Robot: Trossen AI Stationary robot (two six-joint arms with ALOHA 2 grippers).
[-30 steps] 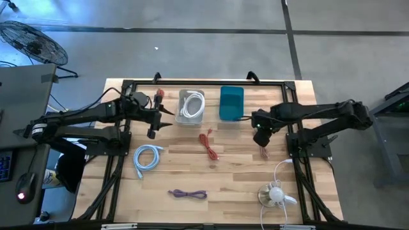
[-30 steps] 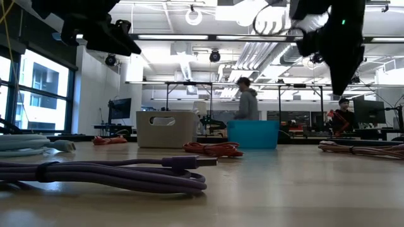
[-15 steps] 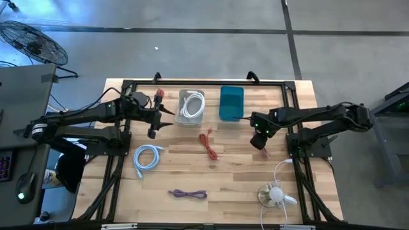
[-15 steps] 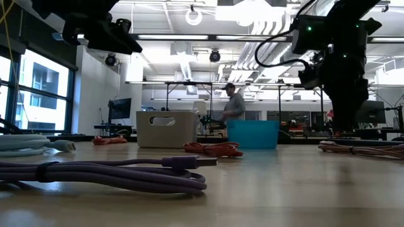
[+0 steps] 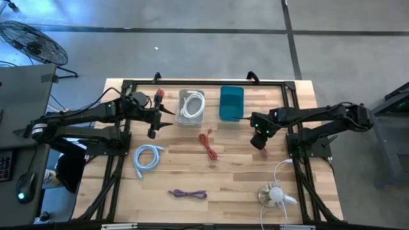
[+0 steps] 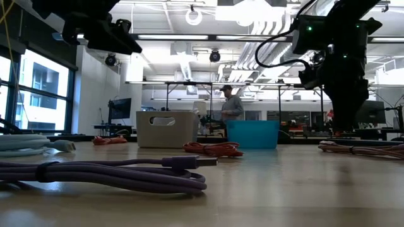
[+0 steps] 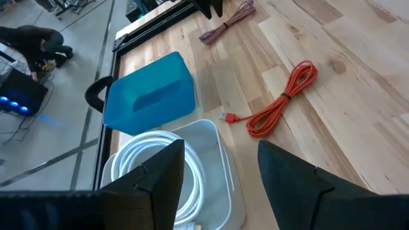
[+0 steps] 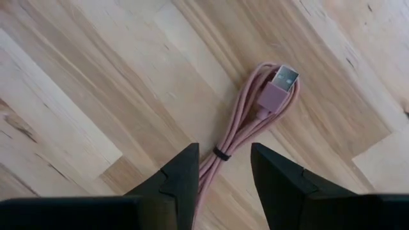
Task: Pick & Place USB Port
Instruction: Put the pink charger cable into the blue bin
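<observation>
A coiled pink USB cable [image 8: 252, 115] lies flat on the wooden table at the right [image 5: 264, 153]; it also shows in the low view [image 6: 366, 149]. My right gripper [image 8: 225, 150] is open, low over the cable's near end, with one finger on either side of it and pointing down [image 5: 258, 138]. My left gripper [image 7: 220, 172] is open and empty, held high over the far left of the table [image 5: 153, 125]. Below it stands a white bin [image 7: 214, 150] holding a white cable, and beside that a blue bin [image 7: 150, 92].
A red cable [image 5: 208, 144] lies mid-table, a light blue cable [image 5: 147, 156] at the left and a purple cable [image 5: 188, 193] near the front edge. A white cable with a round white part [image 5: 276, 191] lies at the front right. A person stands in the room beyond [image 6: 230, 104].
My right gripper has gone down toward the pink cable and a little toward the table's left edge, then slowed over it.
</observation>
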